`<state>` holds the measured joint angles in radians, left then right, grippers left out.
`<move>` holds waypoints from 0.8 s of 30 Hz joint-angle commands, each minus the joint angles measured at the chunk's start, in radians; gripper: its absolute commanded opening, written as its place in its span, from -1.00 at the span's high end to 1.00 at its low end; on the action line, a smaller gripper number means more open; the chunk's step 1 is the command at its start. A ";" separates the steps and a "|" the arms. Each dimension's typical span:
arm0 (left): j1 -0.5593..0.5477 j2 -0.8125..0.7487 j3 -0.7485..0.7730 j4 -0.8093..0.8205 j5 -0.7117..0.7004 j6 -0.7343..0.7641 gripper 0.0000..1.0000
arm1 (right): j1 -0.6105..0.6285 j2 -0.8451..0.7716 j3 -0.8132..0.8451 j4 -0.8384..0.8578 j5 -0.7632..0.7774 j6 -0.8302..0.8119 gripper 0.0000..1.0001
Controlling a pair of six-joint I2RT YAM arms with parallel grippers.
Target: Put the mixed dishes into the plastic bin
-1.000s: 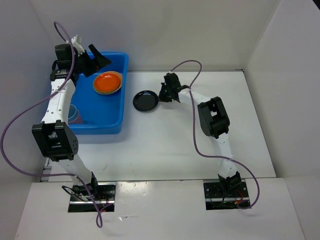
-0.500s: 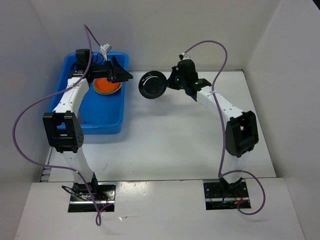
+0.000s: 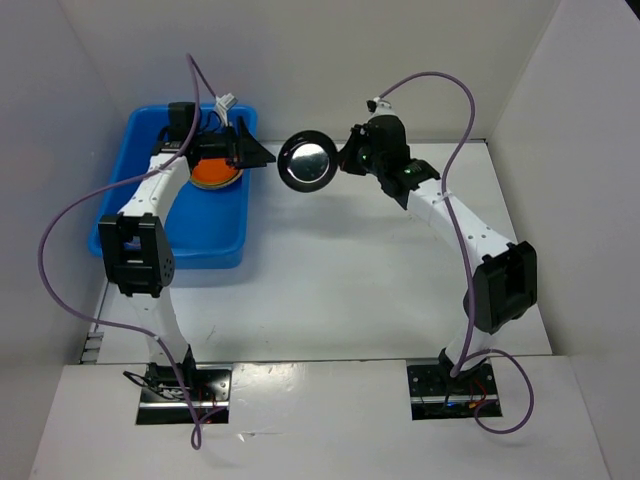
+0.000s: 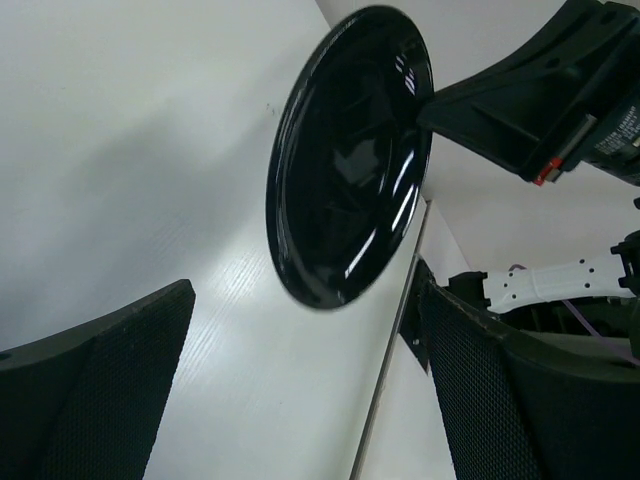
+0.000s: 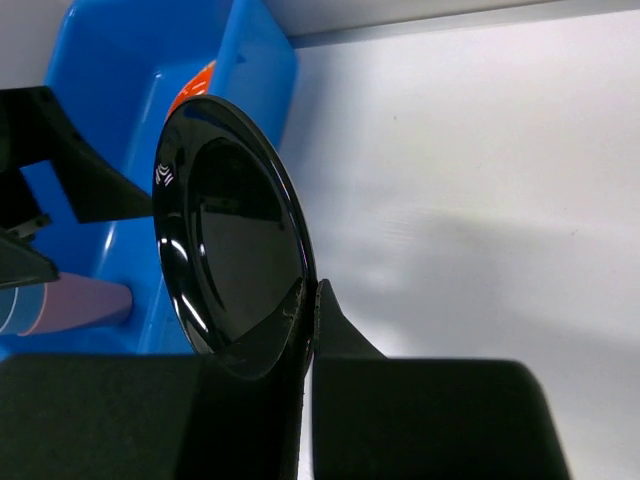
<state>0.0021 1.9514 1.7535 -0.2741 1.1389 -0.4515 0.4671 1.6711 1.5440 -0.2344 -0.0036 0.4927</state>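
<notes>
The black plate point(image 3: 307, 160) is gripped at its rim by the closed right jaws. It is held roughly flat but tilted above the table's point(image 3: 350, 270) far edge, beside the blue bin point(image 3: 170, 255), its free rim turned towards the wide-open, empty left jaws.

The right gripper point(image 3: 343, 160) pinches a glossy black plate point(image 3: 307, 161), and left of it a bright blue bin point(image 3: 210, 250) holds an orange plate point(image 3: 212, 176) and a pink cup point(image 5: 75, 305).

readable text: none | right gripper point(image 4: 432, 100): some small white print point(image 4: 612, 130) on its black body, too small and blurred for reading
</notes>
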 commanded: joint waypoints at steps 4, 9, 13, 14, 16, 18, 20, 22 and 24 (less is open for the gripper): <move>-0.073 0.075 0.104 0.035 0.039 0.014 -0.98 | 0.053 -0.027 0.011 0.050 -0.013 -0.006 1.00; -0.094 0.093 0.116 -0.002 0.039 0.045 -0.78 | 0.053 -0.016 0.033 0.059 -0.022 -0.006 1.00; -0.094 0.093 0.116 -0.011 0.039 0.045 -0.17 | 0.053 -0.007 0.033 0.060 -0.022 -0.006 1.00; -0.094 0.093 0.116 -0.011 0.039 0.045 -0.03 | 0.053 0.002 0.033 0.060 -0.022 -0.006 1.00; -0.094 0.093 0.116 -0.031 0.030 0.054 0.25 | 0.053 0.003 0.033 0.060 -0.022 -0.006 1.00; -0.094 0.093 0.116 -0.043 0.012 0.054 0.69 | 0.053 0.012 0.033 0.060 -0.022 -0.006 1.00; -0.094 0.093 0.116 -0.043 0.012 0.054 1.00 | 0.053 0.012 0.033 0.069 -0.022 0.003 1.00; -0.094 0.093 0.116 -0.053 0.012 0.063 1.00 | 0.053 0.021 0.033 0.069 -0.022 0.003 0.92; -0.094 0.093 0.116 -0.053 -0.023 0.051 1.00 | 0.053 0.021 0.033 0.069 -0.032 0.012 0.53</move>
<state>-0.0883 2.0296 1.8378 -0.3367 1.1511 -0.4400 0.5163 1.6932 1.5436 -0.2306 -0.0231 0.4961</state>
